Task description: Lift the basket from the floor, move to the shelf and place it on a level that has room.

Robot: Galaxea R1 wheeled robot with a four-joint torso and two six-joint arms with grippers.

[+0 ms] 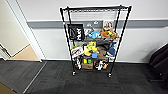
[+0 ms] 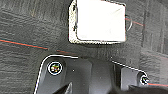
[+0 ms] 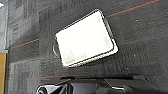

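Note:
The basket [image 2: 100,21] stands on the floor [image 2: 25,30], a cream weave with a white lining and a small dark loop handle at its end. From the left wrist it lies just beyond the arm's dark plate [image 2: 87,75]. From the right wrist the basket [image 3: 85,37] sits askew on the charcoal carpet [image 3: 140,37], open side up and empty. In the head view the shelf [image 1: 95,37] stands against the wall, a tall black wire rack on castors. Its top level [image 1: 96,9] is bare; the tiers below carry toys and boxes.
A doorway opens at the left onto pale wooden flooring [image 1: 25,53]. A dark bulky object [image 1: 160,62] stands at the right by the wall. Thin red lines [image 2: 22,43] cross the carpet near the basket. Open carpet [image 1: 62,80] lies before the shelf.

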